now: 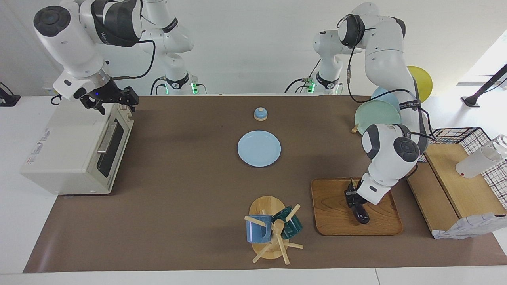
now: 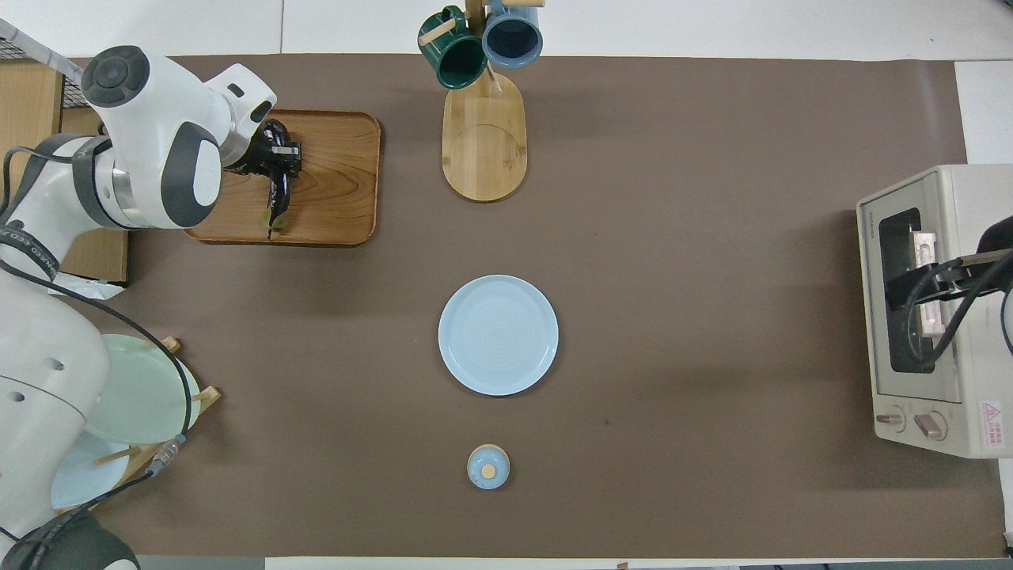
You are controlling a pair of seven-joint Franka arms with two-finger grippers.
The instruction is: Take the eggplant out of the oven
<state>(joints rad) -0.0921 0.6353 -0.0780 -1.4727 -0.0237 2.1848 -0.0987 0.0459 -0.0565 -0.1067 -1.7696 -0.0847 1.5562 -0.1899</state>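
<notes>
Mug rack (image 1: pixel 269 229) beside tray (image 1: pixel 336 221); left hand (image 1: pixel 356 204) grips eggplant (image 1: pixel 361 213); right hand (image 1: pixel 130 99), wide open, over oven (image 1: pixel 67 154)

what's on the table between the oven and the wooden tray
The light blue plate sits roughly midway between the oven and the wooden tray, a bit nearer the robots; the mug rack with two mugs also stands between them. The overhead view shows it best.

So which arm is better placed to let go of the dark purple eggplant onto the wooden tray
Left. The left gripper already has the dark purple eggplant down on the wooden tray. The right gripper waits over the cream-white oven.
</notes>
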